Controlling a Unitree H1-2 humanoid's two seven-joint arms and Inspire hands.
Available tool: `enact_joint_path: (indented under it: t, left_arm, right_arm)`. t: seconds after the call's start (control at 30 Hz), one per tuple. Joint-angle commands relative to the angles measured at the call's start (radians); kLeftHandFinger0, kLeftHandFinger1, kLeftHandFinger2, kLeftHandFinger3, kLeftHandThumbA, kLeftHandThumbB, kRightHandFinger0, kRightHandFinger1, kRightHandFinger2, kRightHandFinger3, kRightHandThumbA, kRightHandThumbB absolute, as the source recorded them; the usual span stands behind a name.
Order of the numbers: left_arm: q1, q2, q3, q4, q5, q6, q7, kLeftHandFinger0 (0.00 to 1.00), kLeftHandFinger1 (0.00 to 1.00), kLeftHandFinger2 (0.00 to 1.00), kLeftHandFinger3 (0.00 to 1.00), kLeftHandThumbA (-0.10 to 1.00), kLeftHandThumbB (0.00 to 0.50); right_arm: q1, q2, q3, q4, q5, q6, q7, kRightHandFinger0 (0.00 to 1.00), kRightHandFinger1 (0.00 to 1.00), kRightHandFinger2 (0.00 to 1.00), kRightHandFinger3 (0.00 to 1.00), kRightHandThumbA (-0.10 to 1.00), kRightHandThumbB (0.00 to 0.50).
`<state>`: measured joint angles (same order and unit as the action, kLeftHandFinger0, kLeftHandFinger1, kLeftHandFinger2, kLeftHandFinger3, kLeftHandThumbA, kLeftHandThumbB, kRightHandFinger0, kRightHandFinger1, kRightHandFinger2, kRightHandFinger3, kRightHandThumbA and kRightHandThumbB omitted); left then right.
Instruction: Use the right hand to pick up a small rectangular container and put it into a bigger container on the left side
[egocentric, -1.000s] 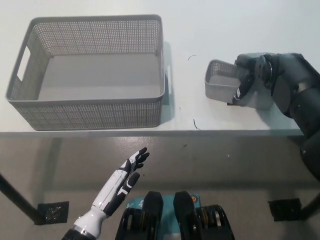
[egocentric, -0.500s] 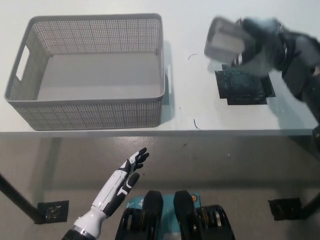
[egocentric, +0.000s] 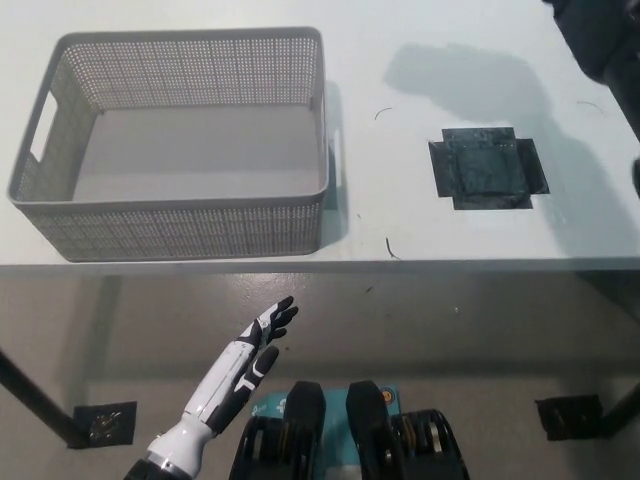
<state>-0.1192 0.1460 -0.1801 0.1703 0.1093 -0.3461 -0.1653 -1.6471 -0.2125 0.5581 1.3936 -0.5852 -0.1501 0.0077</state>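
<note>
A grey basket (egocentric: 180, 215) (fine perforated lattice on its walls) sits at the white worktop's (egocentric: 400, 225) left end; a black tape patch (egocentric: 487, 173) lies near its right edge.

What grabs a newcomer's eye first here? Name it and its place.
The big grey mesh basket dominates the white table at its left, holding nothing. To its right lies a dark taped patch under a broad shadow. The white left robot hand hangs open below the table edge.

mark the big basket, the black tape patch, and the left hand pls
big basket (egocentric: 190, 212): head view, front mesh wall.
black tape patch (egocentric: 487, 172): head view, patch middle.
left hand (egocentric: 258, 345): head view, middle of hand.
</note>
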Motion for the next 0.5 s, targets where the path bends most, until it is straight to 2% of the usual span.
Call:
enact_joint_path:
  t: [0.0,0.1,0.13,0.17,0.23,0.27,0.3,0.33,0.37,0.4,0.43,0.47]
  left_arm:
    - [-0.011,0.018,-0.016,-0.035,-0.009,-0.020,-0.038,1.00,1.00,1.00,1.00,1.00,0.351]
    - [-0.013,0.021,-0.021,-0.041,-0.003,-0.011,-0.046,1.00,1.00,1.00,1.00,1.00,0.343]
    - [-0.015,0.022,-0.022,-0.039,0.001,-0.014,-0.046,1.00,1.00,1.00,1.00,1.00,0.343]
    - [-0.016,0.022,-0.022,-0.036,0.001,-0.017,-0.047,1.00,1.00,1.00,1.00,1.00,0.344]
    - [-0.016,0.022,-0.024,-0.035,0.005,-0.019,-0.045,1.00,1.00,1.00,1.00,1.00,0.344]
    - [-0.016,0.020,-0.025,-0.032,0.005,-0.020,-0.045,1.00,1.00,1.00,1.00,1.00,0.347]
    - [-0.016,0.018,-0.025,-0.030,0.003,-0.017,-0.044,1.00,1.00,1.00,1.00,1.00,0.354]
    - [-0.016,0.017,-0.025,-0.029,0.002,-0.017,-0.044,1.00,1.00,1.00,1.00,1.00,0.355]
    - [-0.017,0.015,-0.026,-0.027,0.001,-0.020,-0.046,1.00,1.00,1.00,1.00,1.00,0.354]
    - [-0.017,0.016,-0.026,-0.028,0.003,-0.017,-0.046,1.00,1.00,1.00,1.00,1.00,0.355]
    - [-0.018,0.014,-0.026,-0.029,0.005,-0.012,-0.046,1.00,1.00,1.00,1.00,1.00,0.357]
    - [-0.017,0.015,-0.026,-0.031,0.005,-0.009,-0.046,1.00,1.00,1.00,1.00,1.00,0.358]
  right_arm:
    - [-0.223,0.107,0.007,-0.054,-0.024,-0.097,-0.123,0.00,0.34,0.78,0.74,-0.10,0.238]
    - [-0.216,0.157,0.022,-0.033,-0.036,-0.081,-0.121,0.00,0.33,0.75,0.73,-0.10,0.242]
    - [-0.217,0.179,0.027,-0.024,-0.038,-0.070,-0.110,0.05,0.38,0.75,0.71,-0.10,0.243]
    - [-0.216,0.194,0.032,-0.019,-0.043,-0.059,-0.115,0.00,0.29,0.63,0.55,-0.10,0.264]
    - [-0.212,0.223,0.036,-0.004,-0.046,-0.048,-0.127,0.00,0.18,0.52,0.37,-0.10,0.300]
    - [-0.208,0.247,0.025,0.005,-0.031,-0.034,-0.109,0.00,0.15,0.53,0.37,-0.10,0.276]
    - [-0.205,0.265,0.019,0.014,-0.023,-0.023,-0.101,0.00,0.18,0.57,0.39,-0.10,0.275]
    - [-0.203,0.275,0.022,0.019,-0.028,-0.010,-0.102,0.04,0.27,0.71,0.49,-0.10,0.289]
    - [-0.202,0.285,0.028,0.023,-0.034,0.005,-0.102,0.06,0.29,0.70,0.47,-0.10,0.290]
    - [-0.199,0.292,0.029,0.026,-0.035,0.006,-0.105,0.19,0.38,0.71,0.47,-0.10,0.311]
    - [-0.190,0.303,0.027,0.032,-0.032,0.009,-0.107,0.19,0.36,0.57,0.41,-0.10,0.315]
    - [-0.183,0.314,0.028,0.036,-0.034,0.017,-0.109,0.03,0.21,0.44,0.36,-0.10,0.298]
